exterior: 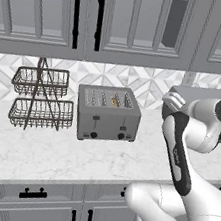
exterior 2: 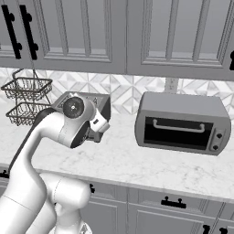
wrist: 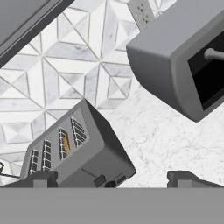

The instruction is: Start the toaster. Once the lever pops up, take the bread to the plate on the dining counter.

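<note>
On the worktop you have the toaster standing just right of the wire basket rack and left of the toaster oven, the bread sunk in one of its slots, your tool above it with jaws wide apart, empty.

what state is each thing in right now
toaster: upright on the counter, right lever down, started
bread: in a toaster slot
toaster oven: door shut
end effector: open, holding nothing, off the toaster
wire basket rack: upright
upper cabinets: doors shut
</note>
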